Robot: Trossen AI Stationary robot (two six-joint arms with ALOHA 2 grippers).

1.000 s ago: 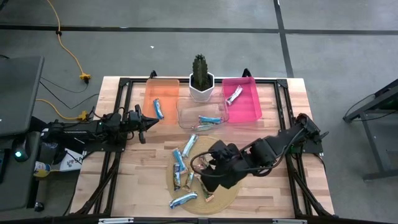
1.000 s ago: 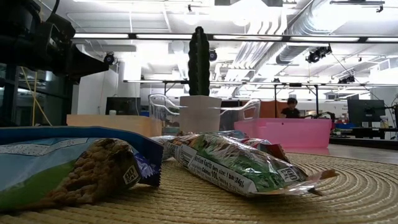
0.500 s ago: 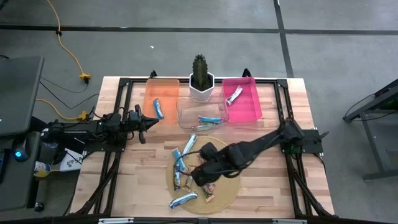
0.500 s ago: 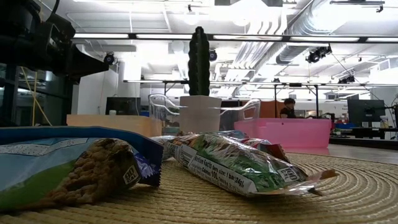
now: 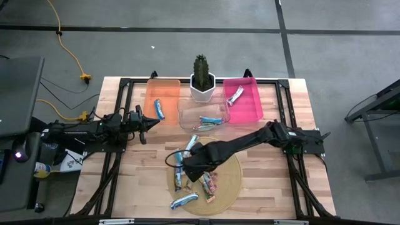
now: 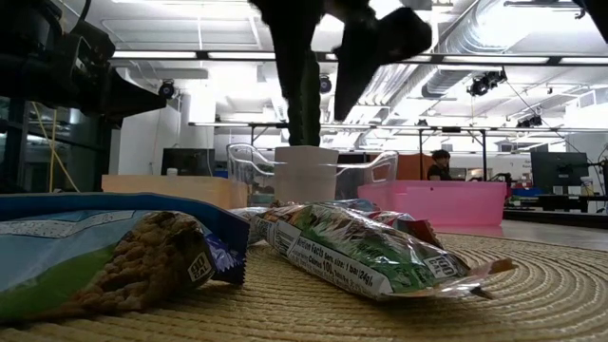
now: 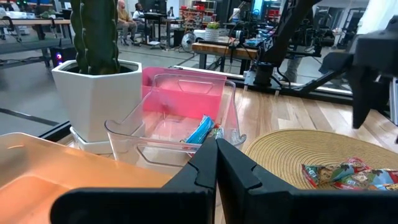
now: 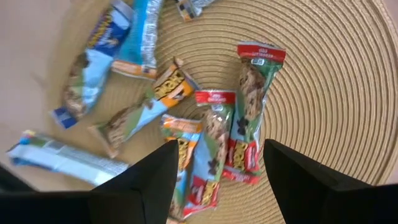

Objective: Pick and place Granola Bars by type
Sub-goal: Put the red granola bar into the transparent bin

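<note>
Several granola bars (image 5: 187, 172) lie in a loose heap on a round woven mat (image 5: 228, 182). In the right wrist view they show as red-and-green bars (image 8: 247, 106), an orange-tipped bar (image 8: 146, 109) and blue-and-white bars (image 8: 134, 34). Single bars lie in the orange bin and the pink bin (image 5: 235, 95), and two in the clear bin. My right gripper (image 5: 187, 164) hangs open above the heap, fingers pointing down (image 8: 217, 186), touching nothing; the low view shows it high over the bars (image 6: 328, 47). My left gripper (image 5: 152, 120) is shut (image 7: 216, 152) and waits beside the orange bin.
A cactus in a white pot (image 5: 201, 80) stands at the far edge between the orange bin (image 5: 165, 90) and the pink bin (image 5: 249, 109). The clear bin (image 5: 187, 115) sits in front of it. A person (image 6: 442, 166) is in the room behind.
My right arm has lowered its gripper toward the heap of bars. In the low view its fingers have come into sight from above. The bars have stayed put.
</note>
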